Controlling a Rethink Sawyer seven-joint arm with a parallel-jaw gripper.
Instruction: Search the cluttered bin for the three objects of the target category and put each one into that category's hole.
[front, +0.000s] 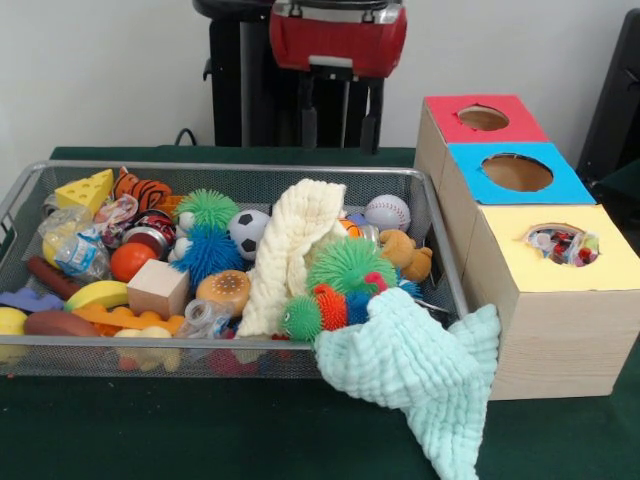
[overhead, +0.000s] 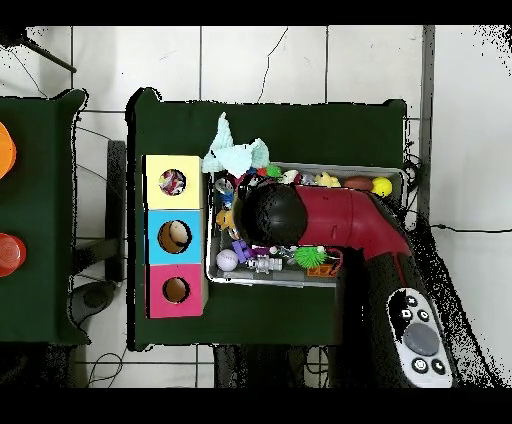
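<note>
Dark green table cover is spread under everything. In overhead view, second green-covered table is seen at left edge, apart from main one, with orange round object and red round object set on it. White tiled floor is seen around both tables. Black cable is seen behind table in front view.

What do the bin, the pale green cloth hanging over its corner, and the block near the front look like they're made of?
The bin looks like metal wire mesh: fine silvery grid walls you can see through. The pale green cloth seems a soft woven fabric, perhaps muslin, crinkled and draping limply over the rim. The block appears to be plain unfinished wood, pale tan with matte faces and crisp edges.
</note>
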